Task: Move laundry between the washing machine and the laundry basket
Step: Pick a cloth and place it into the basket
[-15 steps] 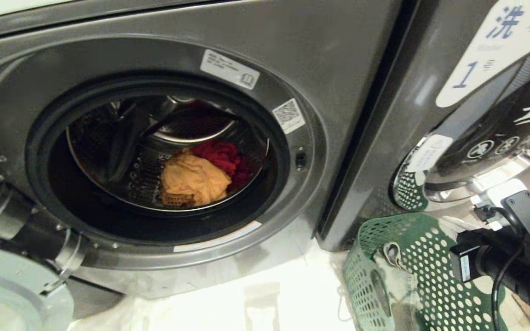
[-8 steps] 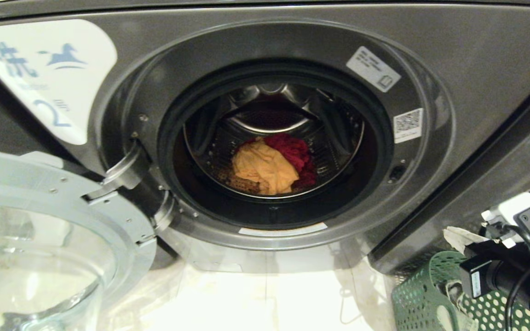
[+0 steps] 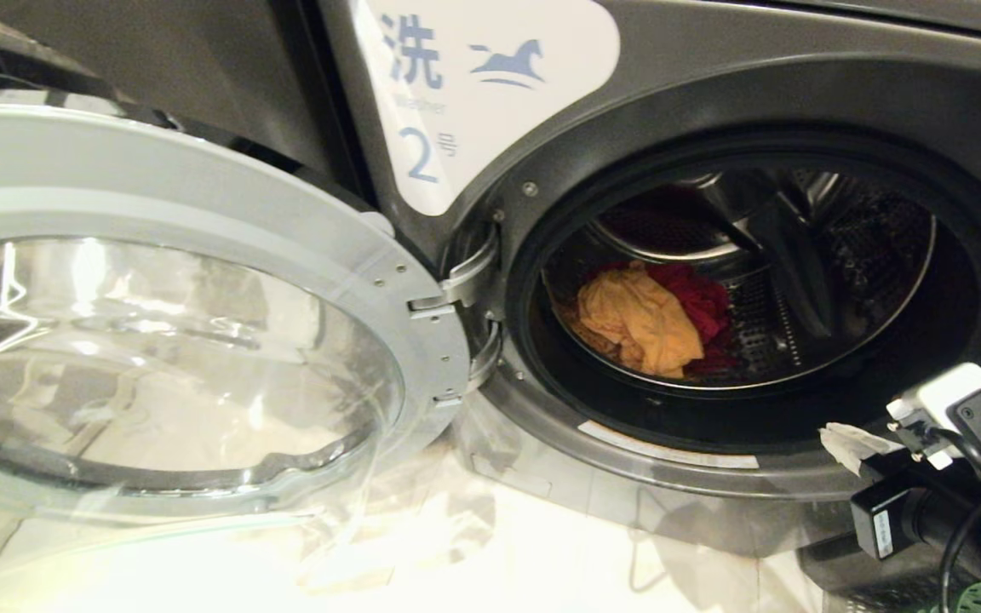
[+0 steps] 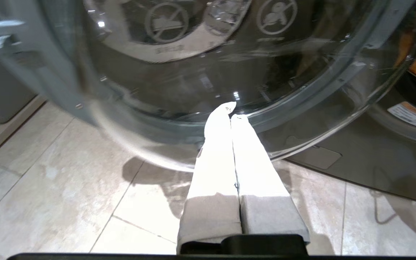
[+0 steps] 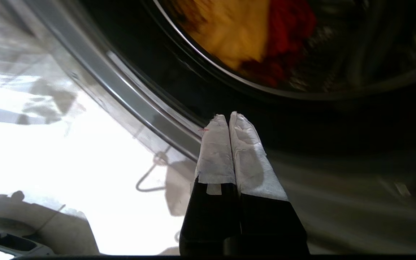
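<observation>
Laundry lies inside the washer, in the drum: an orange-yellow garment at the drum's front with a red one touching it just behind. The washer's door stands swung fully open on its hinge at the left of the drum mouth, its glass bowl facing outward over the pale tiled floor. A white label with the number 2 sits on the washer above the hinge. A sliver of the green basket shows below the washer's right end, mostly cut off by the frame edge.

The right hand hovers low in front of the drum mouth, its cloth-wrapped fingers pressed together and holding nothing. The left hand hangs near the door's glass, just above the floor, fingers likewise pressed together and empty.
</observation>
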### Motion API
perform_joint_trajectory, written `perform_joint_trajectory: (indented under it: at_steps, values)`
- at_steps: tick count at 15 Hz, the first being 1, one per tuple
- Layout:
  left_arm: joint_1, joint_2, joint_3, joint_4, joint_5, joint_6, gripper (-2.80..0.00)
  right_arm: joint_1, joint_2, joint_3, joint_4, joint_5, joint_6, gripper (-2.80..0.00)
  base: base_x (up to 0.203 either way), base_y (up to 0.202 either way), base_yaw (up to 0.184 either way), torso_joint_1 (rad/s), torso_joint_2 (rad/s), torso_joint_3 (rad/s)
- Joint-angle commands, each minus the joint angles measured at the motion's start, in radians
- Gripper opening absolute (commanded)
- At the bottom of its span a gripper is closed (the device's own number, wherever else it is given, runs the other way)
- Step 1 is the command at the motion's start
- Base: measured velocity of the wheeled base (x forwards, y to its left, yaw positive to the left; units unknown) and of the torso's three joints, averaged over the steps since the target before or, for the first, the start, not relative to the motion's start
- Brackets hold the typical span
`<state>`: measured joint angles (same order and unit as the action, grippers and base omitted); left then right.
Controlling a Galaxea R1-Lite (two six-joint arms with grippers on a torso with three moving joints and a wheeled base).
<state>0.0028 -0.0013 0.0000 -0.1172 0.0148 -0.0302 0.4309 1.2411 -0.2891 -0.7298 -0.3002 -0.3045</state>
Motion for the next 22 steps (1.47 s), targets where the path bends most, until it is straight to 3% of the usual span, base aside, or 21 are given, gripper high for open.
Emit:
perform_joint_trajectory:
  at_steps: [1, 6, 12, 16, 20, 22]
  values:
    - [0.0, 0.001, 0.04, -0.001, 0.0, 0.0, -2.8, 0.0, 0.021, 0.001, -0.002, -0.003, -0.004, -2.8, -0.001, -0.003, 0.123, -0.001, 0.0, 0.005]
    - [0.0, 0.001, 0.04, -0.001, -0.001, 0.001, -2.8, -0.004, 0.217, -0.059, -0.044, -0.041, 0.009, -2.8, 0.0, 0.0, 0.015, 0.001, 0.0, 0.001]
    - [0.0, 0.001, 0.04, -0.001, -0.001, 0.0, -2.8, -0.001, 0.605, -0.095, -0.465, -0.073, 0.02, -2.8, 0.0, 0.0, 0.0, 0.0, 0.0, 0.0]
    - [0.0, 0.001, 0.04, -0.001, 0.001, 0.0, -2.8, -0.007, 0.861, -0.178, -0.734, -0.158, 0.023, -2.8, 0.0, 0.0, 0.0, 0.0, 0.0, 0.0]
    - [0.001, 0.001, 0.04, -0.001, 0.001, 0.0, -2.8, -0.085, 0.98, -0.383, -0.774, -0.195, 0.028, -2.8, 0.0, 0.0, 0.0, 0.0, 0.0, 0.0]
    - [0.0, 0.001, 0.04, -0.001, 0.001, -0.002, -2.8, -0.133, 0.996, -0.48, -0.685, -0.195, 0.033, -2.8, 0.0, 0.0, 0.0, 0.0, 0.0, 0.0]
